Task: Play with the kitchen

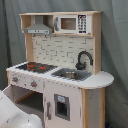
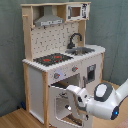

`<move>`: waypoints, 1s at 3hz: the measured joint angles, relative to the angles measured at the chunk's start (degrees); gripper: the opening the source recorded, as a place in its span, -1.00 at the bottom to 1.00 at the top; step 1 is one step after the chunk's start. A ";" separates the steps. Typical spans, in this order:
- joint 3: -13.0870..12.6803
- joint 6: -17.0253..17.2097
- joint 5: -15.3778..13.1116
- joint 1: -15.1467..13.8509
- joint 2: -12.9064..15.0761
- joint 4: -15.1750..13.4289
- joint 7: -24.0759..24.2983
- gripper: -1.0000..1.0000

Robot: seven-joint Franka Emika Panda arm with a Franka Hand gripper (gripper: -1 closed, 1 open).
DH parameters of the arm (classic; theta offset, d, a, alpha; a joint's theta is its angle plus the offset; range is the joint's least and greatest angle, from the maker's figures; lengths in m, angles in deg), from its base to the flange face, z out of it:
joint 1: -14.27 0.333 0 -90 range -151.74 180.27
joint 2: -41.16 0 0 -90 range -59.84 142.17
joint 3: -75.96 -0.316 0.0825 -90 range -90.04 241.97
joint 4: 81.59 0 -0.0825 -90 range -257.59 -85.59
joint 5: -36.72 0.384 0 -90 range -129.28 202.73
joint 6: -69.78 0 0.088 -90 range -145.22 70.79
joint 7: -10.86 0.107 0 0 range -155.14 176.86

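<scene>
The kitchen (image 1: 65,50) (image 2: 50,37) is a tall white and light-wood toy with a pegboard back, grey hood (image 1: 39,29), black faucet (image 1: 84,57), steel sink (image 1: 70,75) and red-ringed stove (image 1: 35,66). In the second exterior view its windowed oven door (image 2: 62,107) hangs open in front of the oven cavity. My gripper (image 2: 75,98) is at the door's upper right edge, touching or very close to it. The white arm (image 2: 105,97) reaches in from the second exterior view's right. In the first exterior view only a white arm part (image 1: 12,112) shows at the lower left.
A narrow cabinet door (image 1: 61,106) with a small dark window sits under the sink. A microwave (image 1: 70,23) is built in at the top. Grey curtain (image 2: 115,30) hangs behind the kitchen, and wooden floor (image 2: 15,120) shows at the second exterior view's lower left.
</scene>
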 joint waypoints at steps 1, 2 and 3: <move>-1.23 -3.34 3.70 -2.38 -2.47 0.03 0.14 1.00; -3.68 -4.91 6.20 -5.12 -5.97 0.34 1.66 1.00; -5.89 -4.70 10.39 -5.85 -8.13 2.61 1.32 1.00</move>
